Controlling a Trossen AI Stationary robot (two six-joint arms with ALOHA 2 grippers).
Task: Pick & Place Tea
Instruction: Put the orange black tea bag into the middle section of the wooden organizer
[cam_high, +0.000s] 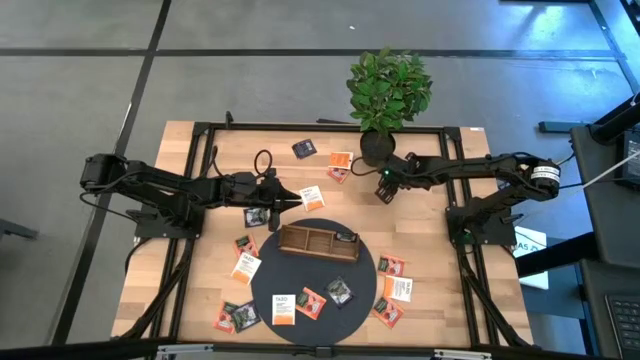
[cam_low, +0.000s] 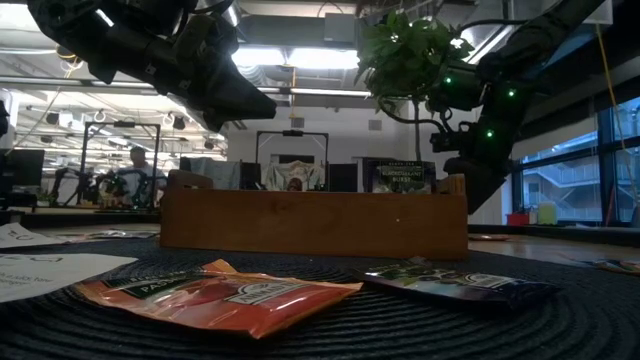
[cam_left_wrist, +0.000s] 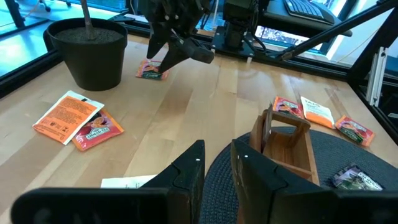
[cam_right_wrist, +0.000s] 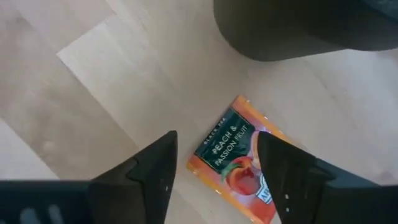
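Observation:
An orange tea sachet (cam_right_wrist: 233, 162) printed "Peach & Passion Fruit" lies flat on the wooden table beside the black plant pot (cam_high: 376, 146). My right gripper (cam_right_wrist: 217, 140) hangs open just above it, pointing steeply down, one finger on each side, touching nothing; the left wrist view shows it too (cam_left_wrist: 180, 55). My left gripper (cam_high: 293, 198) waits left of the table's middle, open (cam_left_wrist: 217, 149) and holding nothing, over a white sachet (cam_left_wrist: 127, 182). The brown wooden tray (cam_high: 318, 240) stands on the dark round mat (cam_high: 312, 285). More tea sachets lie scattered on the table and mat.
The potted plant (cam_high: 388, 90) rises close behind my right gripper. Two orange sachets (cam_high: 339, 166) lie left of the pot and a dark one (cam_high: 304, 149) farther left. Sachets lie on the mat's near part (cam_high: 298, 303) and at its right (cam_high: 395, 280). A person (cam_low: 135, 165) shows in the room beyond.

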